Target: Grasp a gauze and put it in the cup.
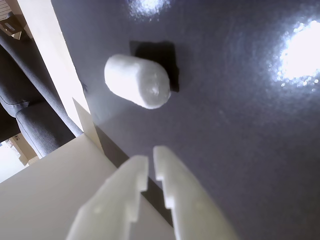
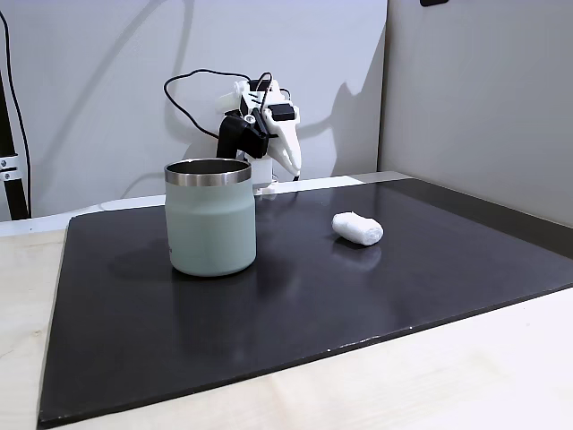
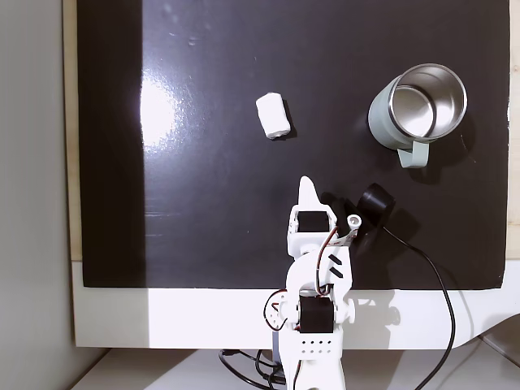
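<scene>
Your gripper [image 1: 151, 162] has its fingers nearly pressed together, only a slit between them, holding nothing. Gauze [image 1: 137, 81] lies on the dark mat [image 2: 269, 313], well apart from the cup [image 3: 416, 107]. Cup handle shows in the top-down fixed view, hidden in the side one.

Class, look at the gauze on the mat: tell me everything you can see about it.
The gauze is a small white roll, stubby and slightly lumpy, with a soft, fibrous-looking surface. It lies on its side on the dark glossy mat, casting a short shadow. Nothing else touches it: the cup stands apart, and the gripper hangs short of it, fingers nearly together.
</scene>
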